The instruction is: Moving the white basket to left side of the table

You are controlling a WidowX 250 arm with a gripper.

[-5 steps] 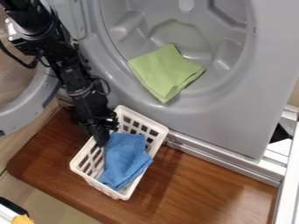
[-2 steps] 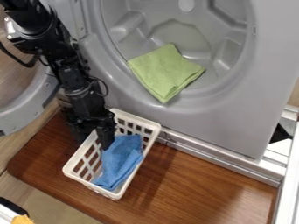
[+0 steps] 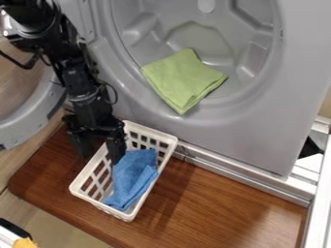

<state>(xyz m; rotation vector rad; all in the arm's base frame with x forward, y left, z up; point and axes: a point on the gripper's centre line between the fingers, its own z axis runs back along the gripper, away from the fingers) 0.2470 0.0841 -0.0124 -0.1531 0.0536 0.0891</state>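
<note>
Two black fingers (image 3: pixel 116 148) of the gripper (image 3: pixel 101 156) stand apart, straddling the white lattice-sided plastic basket (image 3: pixel 99 203) at its left rim, having just opened to let go of that wall; the jointed black arm (image 3: pixel 79 80) slants down from upper left. The basket, holding a crumpled blue cloth (image 3: pixel 134 177), rests on the left part of the brown wooden table (image 3: pixel 217 203).

So the white basket (image 3: pixel 171 140) is plastic, roughly rectangular with grid-like holes in its sides. It's sitting upright, kinda angled, left of centre on the brown wooden table (image 3: pixel 213 203).
</note>
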